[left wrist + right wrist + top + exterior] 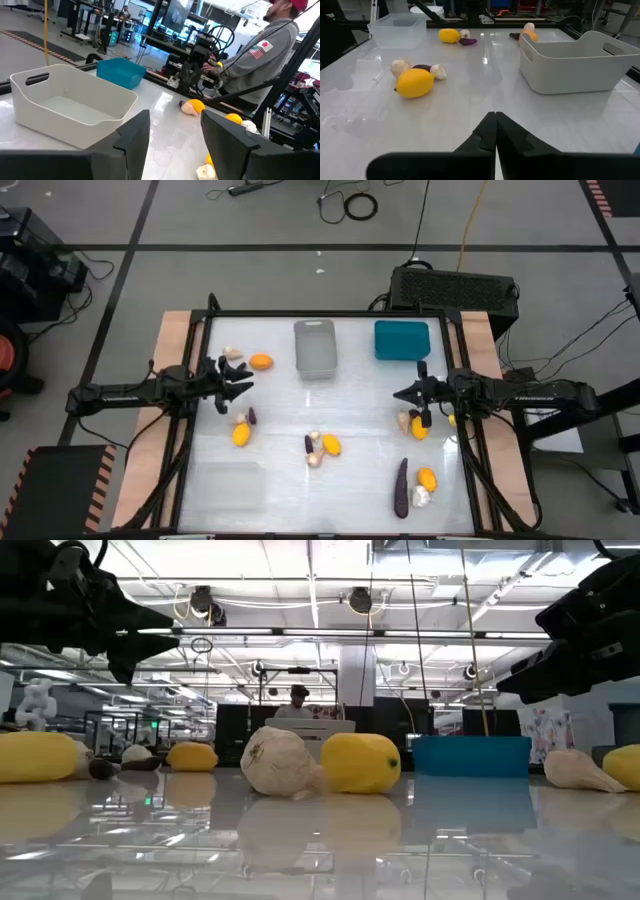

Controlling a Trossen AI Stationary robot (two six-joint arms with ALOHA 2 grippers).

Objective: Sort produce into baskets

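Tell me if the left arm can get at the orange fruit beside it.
Probably yes. The left claw is open and empty, and the orange fruit lies just past it on bare table, with only a small garlic bulb and a small dark eggplant nearby.

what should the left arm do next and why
Probably lower the left gripper onto the nearest piece, the garlic bulb or the orange fruit beside it. Its fingers are open and hold nothing, all the produce lies on the table, and the grey basket looks empty. The right gripper is shut and empty.
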